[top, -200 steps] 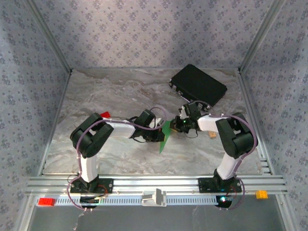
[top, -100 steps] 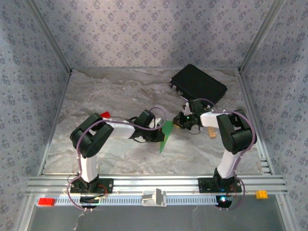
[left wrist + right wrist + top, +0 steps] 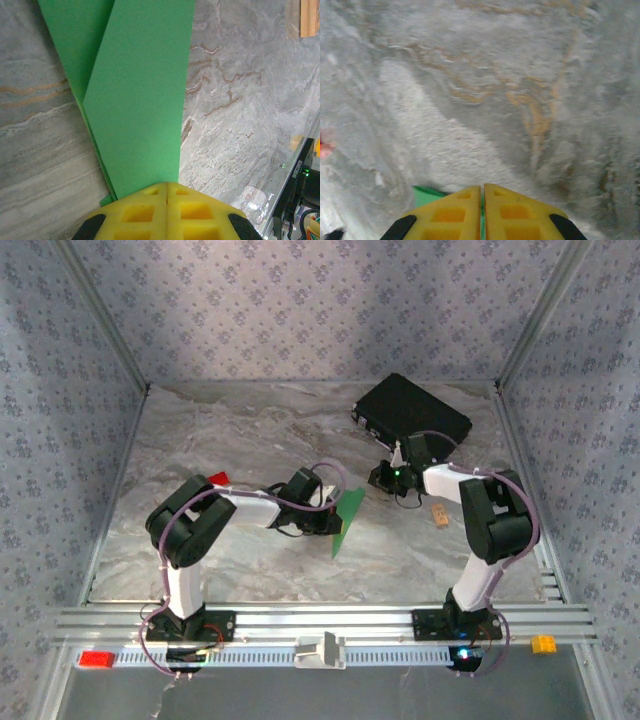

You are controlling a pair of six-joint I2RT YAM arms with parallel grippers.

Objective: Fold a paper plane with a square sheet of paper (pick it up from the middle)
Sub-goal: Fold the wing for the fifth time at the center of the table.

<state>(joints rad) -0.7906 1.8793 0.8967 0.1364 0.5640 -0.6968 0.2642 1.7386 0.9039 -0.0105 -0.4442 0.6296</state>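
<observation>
The green paper (image 3: 348, 515) is folded into a long narrow strip with overlapping layers (image 3: 140, 100). It lies on the table near the middle. My left gripper (image 3: 328, 522) is shut on its near end, and its yellow fingertips (image 3: 166, 184) meet over the green. My right gripper (image 3: 380, 480) sits just beyond the paper's upper right tip. Its jaws (image 3: 482, 186) are almost together, with a thin green line in the slit. A green corner (image 3: 426, 196) pokes out from under the right gripper's left finger. The right wrist view is blurred.
A black case (image 3: 412, 418) lies at the back right, just behind my right gripper. A small wooden block (image 3: 439, 516) sits to the right of the paper. A red block (image 3: 218, 480) lies behind my left arm. Patterned walls enclose the marbled table (image 3: 250, 430).
My right gripper has slid back and to the right, from the paper's upper right edge to just beyond its upper tip. The paper has stayed put. The left gripper has held still.
</observation>
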